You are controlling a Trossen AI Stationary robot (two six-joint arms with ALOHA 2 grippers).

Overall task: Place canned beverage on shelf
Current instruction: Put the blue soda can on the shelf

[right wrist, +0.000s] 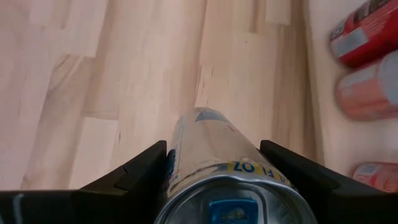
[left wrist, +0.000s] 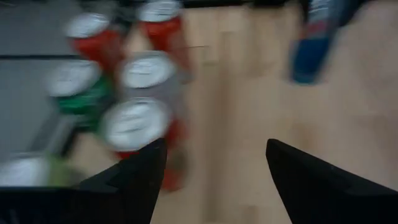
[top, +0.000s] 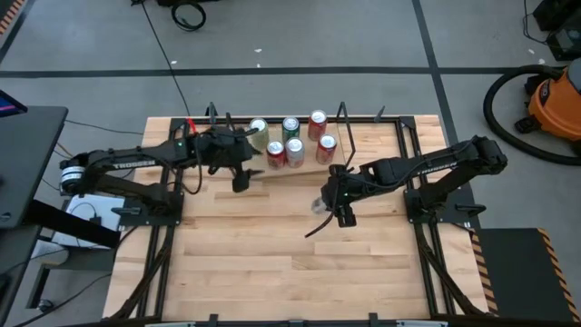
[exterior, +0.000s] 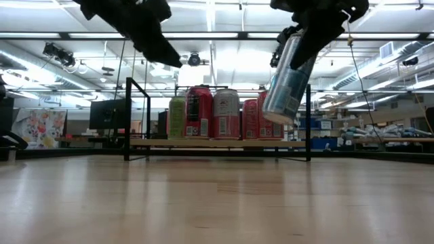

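Observation:
The shelf [top: 304,170], a low light wood plank between thin black uprights [exterior: 127,118], stands at the table's far middle. Several red, green and pale cans [top: 292,141] stand upright on it. My right gripper [top: 334,198] hovers just near of the shelf's right end, shut on a blue and silver can [exterior: 287,85]. My left gripper [top: 241,180] hangs open above the shelf's left end with nothing between its fingers [left wrist: 140,171]. In the left wrist view the blue can [left wrist: 311,37] shows farther off. My right gripper pinches the can's side wall near its top end [right wrist: 186,163] between its two fingers [right wrist: 146,167]. The fingers slant down from the table's right and run along the can. The can hangs tilted, lid up toward the wrist [right wrist: 231,208], clear of the table.
Bare wood tabletop [top: 290,263] spreads on the near side of both arms. Black frame rails [top: 413,154] run along the table's edges. An orange shop vacuum with a black hose [top: 549,100] stands on the floor at the far right.

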